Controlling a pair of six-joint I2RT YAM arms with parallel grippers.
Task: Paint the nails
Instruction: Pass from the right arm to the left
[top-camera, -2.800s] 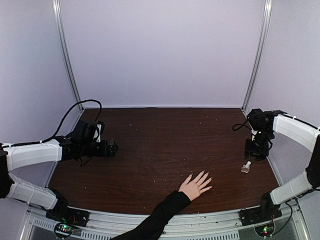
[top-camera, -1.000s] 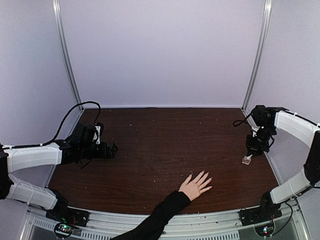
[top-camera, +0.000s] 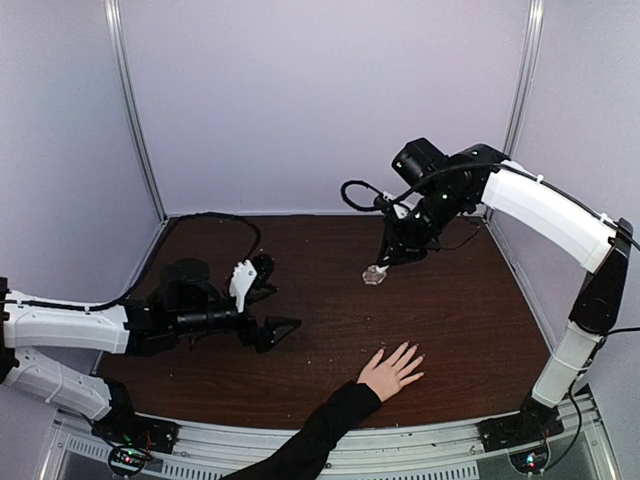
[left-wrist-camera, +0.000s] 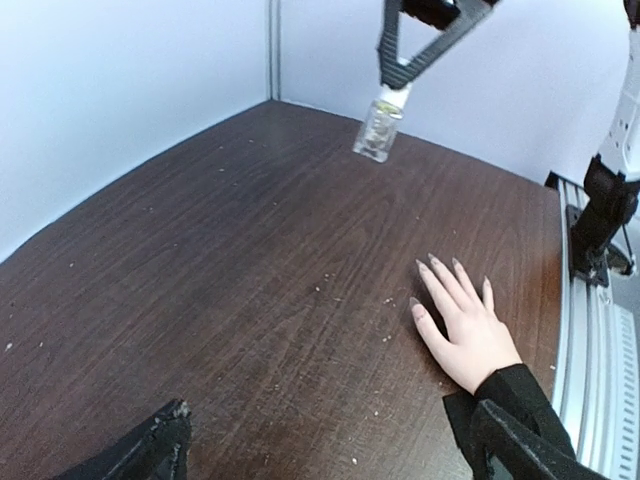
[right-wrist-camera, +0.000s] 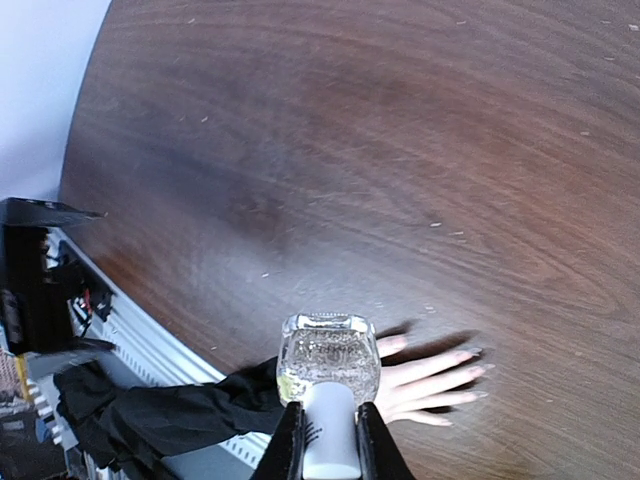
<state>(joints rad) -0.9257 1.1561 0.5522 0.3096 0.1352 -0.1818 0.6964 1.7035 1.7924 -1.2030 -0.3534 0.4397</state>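
Closed tight on the white cap of a bottle, the right gripper is held high over the table. The clear glass body of the bottle hangs below the fingers, slightly tilted and clear of the wood. The left gripper is spread wide and nothing is held in it; it is held high over the table.

The hand is laid flat on the table, below and nearer than the right gripper and well apart from it. It lies ahead of the left gripper's open fingers and off to one side. Its long axis runs from the black sleeve at the near edge diagonally toward the far right. The fingers are spread, and the nails at their tips are pointed that way, facing up.
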